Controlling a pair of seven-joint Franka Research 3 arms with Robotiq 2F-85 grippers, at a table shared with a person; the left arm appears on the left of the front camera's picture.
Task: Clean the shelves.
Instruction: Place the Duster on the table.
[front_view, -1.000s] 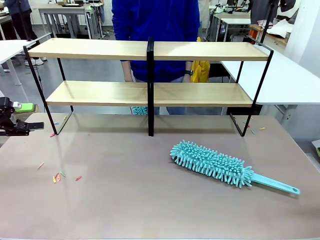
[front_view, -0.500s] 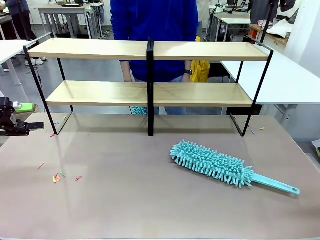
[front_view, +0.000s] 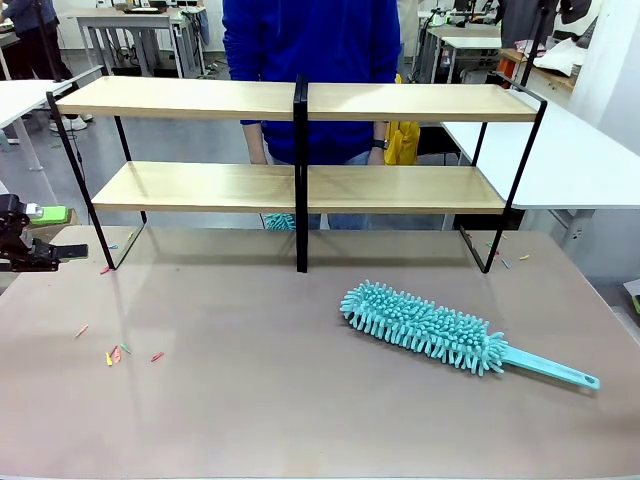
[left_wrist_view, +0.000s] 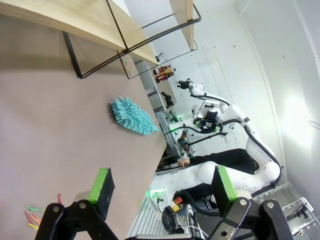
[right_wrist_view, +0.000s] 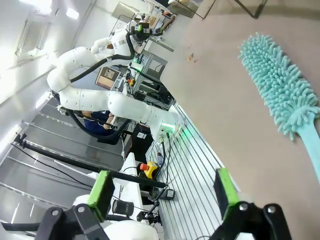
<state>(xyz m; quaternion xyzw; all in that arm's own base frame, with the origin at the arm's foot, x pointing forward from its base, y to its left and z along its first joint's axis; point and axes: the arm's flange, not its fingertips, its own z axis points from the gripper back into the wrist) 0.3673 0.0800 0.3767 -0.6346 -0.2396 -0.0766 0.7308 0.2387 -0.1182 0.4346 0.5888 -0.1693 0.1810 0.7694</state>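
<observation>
Since my right pincer gapes empty, I'd take the duster, soft and light, by its stiff handle, lower right.

Shelves: two long light-wood boards, black metal frame, central black post, upright across far side of desk. Both tiers bare. Left end stands just beyond and beside left gripper, apart from it.

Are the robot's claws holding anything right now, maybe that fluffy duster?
Nothing is held. The left gripper and right gripper are both open with nothing between the pads. The duster lies untouched on the table.
</observation>
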